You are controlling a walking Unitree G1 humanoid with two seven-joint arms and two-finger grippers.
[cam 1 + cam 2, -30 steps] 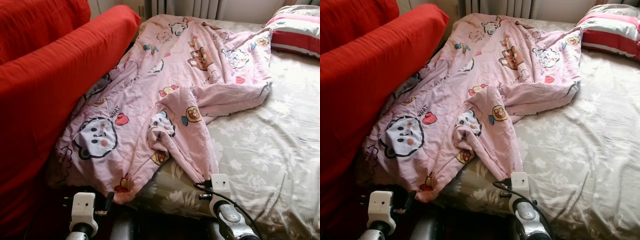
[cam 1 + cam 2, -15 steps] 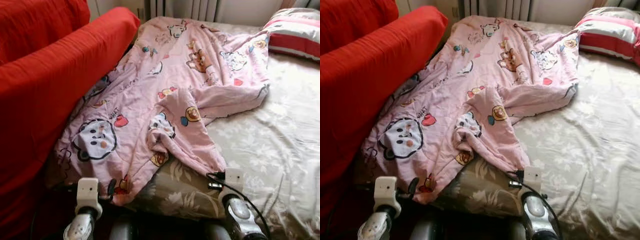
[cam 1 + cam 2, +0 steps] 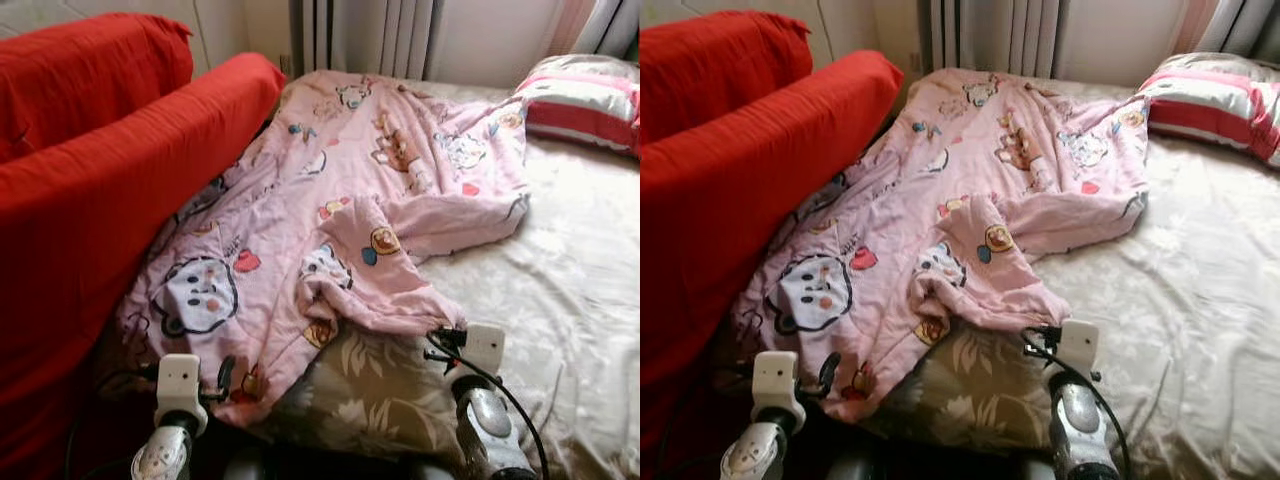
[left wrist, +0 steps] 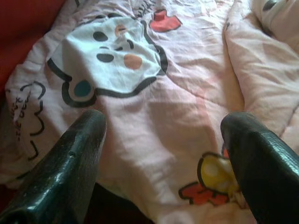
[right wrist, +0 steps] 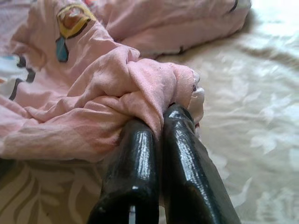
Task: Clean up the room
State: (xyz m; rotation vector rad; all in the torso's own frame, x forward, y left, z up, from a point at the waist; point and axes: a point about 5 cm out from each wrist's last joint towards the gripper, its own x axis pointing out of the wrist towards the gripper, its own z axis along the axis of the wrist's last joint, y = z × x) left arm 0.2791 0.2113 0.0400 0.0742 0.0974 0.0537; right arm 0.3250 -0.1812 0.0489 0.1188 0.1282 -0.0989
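Note:
A pink blanket (image 3: pixel 340 190) printed with cartoon animals lies crumpled across the left half of the bed. My right gripper (image 5: pixel 159 119) is shut on a bunched near corner of the blanket (image 5: pixel 154 81), low at the bed's front edge (image 3: pixel 447 338). My left gripper (image 4: pixel 163 126) is open just above the blanket's near left part, where a white cartoon face (image 4: pixel 110 51) is printed. Its fingers (image 4: pixel 79 154) stand wide apart with only cloth beneath them. In the left eye view that gripper (image 3: pixel 222 378) sits at the blanket's front hem.
A red sofa (image 3: pixel 100 180) presses against the bed's left side. The beige floral sheet (image 3: pixel 560 280) lies bare on the right. A red-and-white striped pillow (image 3: pixel 585 100) rests at the far right, and a grey curtain hangs behind the bed.
The view has tilted up, showing more wall. My right gripper has moved right and slightly forward with the blanket corner in it, drawing that fold rightward. The left gripper has hardly shifted.

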